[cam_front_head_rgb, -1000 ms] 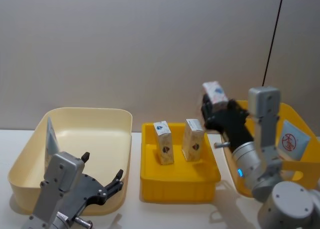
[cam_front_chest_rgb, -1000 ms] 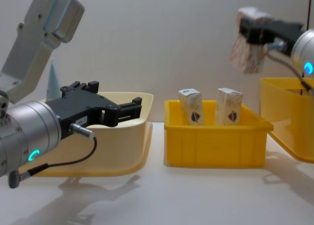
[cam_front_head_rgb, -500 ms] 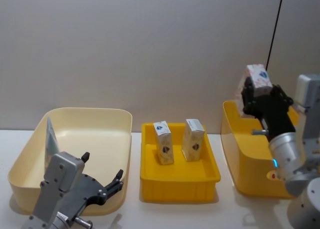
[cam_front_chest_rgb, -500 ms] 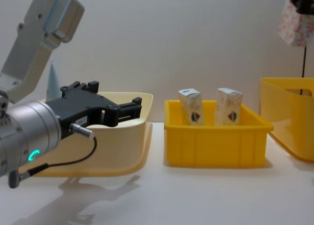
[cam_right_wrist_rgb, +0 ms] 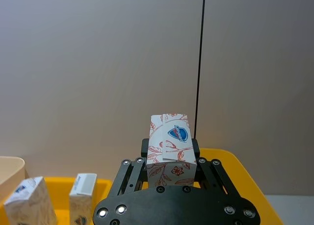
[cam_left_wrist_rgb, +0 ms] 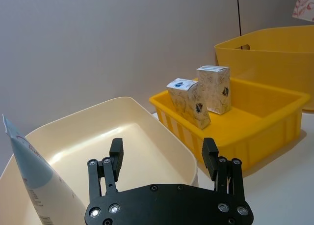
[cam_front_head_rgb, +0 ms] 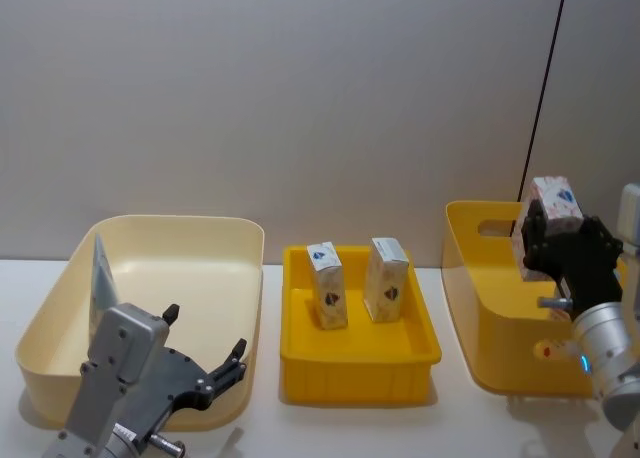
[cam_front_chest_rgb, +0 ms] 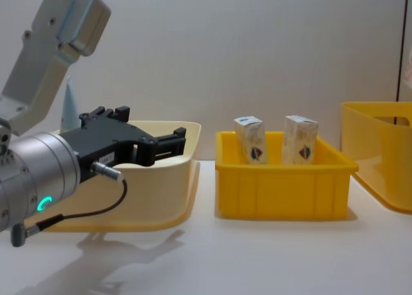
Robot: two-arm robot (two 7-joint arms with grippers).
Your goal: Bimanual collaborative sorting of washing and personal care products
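The right pincer (cam_front_head_rgb: pixel 556 240) is clamped on a white carton (cam_front_head_rgb: pixel 556 200) with a red leaf pattern and a blue emblem, holding it upright in the air over the deep yellow bin (cam_front_head_rgb: pixel 495 298) at the right of the tabletop (cam_front_chest_rgb: pixel 257 256). In the right wrist view the carton (cam_right_wrist_rgb: pixel 170 147) stands between the two black fingers, its emblem facing the camera.

The left pincer (cam_front_head_rgb: pixel 205 366) is open and holds nothing; it hovers low over the near rim of the cream bin (cam_front_head_rgb: pixel 200 233) at the left. In the left wrist view its two fingers (cam_left_wrist_rgb: pixel 116 154) stand wide apart. Inside that cream bin a pale blue tube (cam_front_head_rgb: pixel 100 278) leans against the left wall, flat end up.

Between the two large bins sits a shallow yellow tray (cam_front_head_rgb: pixel 360 363). Two small cartons (cam_front_head_rgb: pixel 328 285) stand in it side by side: the left one tilted, the right one (cam_front_head_rgb: pixel 386 279) upright.
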